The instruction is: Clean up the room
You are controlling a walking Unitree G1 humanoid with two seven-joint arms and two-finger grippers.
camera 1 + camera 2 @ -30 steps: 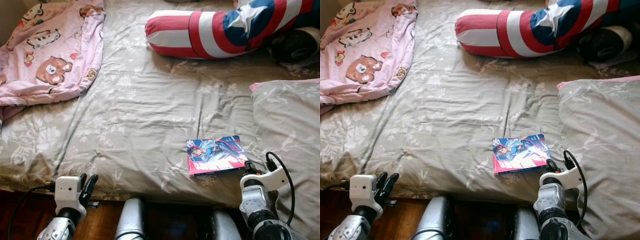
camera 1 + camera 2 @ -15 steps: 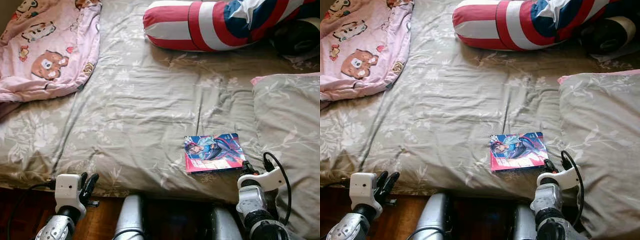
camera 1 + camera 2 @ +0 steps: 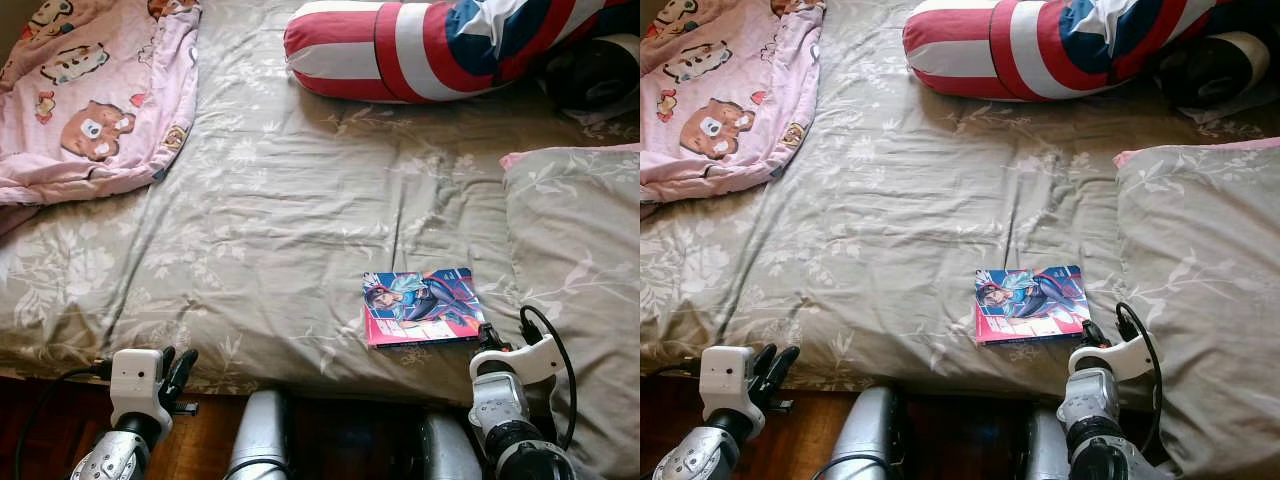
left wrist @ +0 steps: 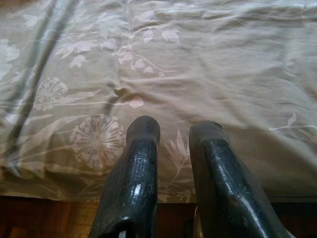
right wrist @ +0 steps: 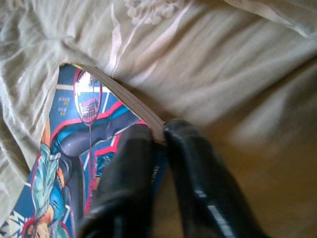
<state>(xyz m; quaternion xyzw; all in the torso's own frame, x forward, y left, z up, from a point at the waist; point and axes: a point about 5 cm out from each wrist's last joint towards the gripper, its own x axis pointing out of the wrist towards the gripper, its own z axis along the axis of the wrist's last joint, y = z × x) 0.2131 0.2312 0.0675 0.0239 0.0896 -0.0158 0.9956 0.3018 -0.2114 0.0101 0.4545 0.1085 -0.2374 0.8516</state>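
A colourful comic book (image 3: 422, 307) lies flat on the grey floral bed sheet (image 3: 300, 200), close to the bed's near edge. My right gripper (image 3: 487, 338) is at the book's near right corner. In the right wrist view the gripper (image 5: 157, 131) is shut on that corner, with the book's cover (image 5: 74, 163) under one finger and its page edge between the two. My left gripper (image 3: 177, 358) is held raised at the bed's front edge, far left of the book. In its wrist view the left gripper (image 4: 173, 131) stands open by a narrow gap and holds nothing.
A pink bear-print blanket (image 3: 90, 100) is bunched at the far left of the bed. A red, white and blue striped bolster (image 3: 420, 50) lies across the back. A grey floral pillow (image 3: 580, 260) sits right of the book. Dark wooden floor (image 3: 200, 440) runs below the bed.
The camera has shifted a little. The book and my right gripper have slid slightly to the left. The left arm has not moved.
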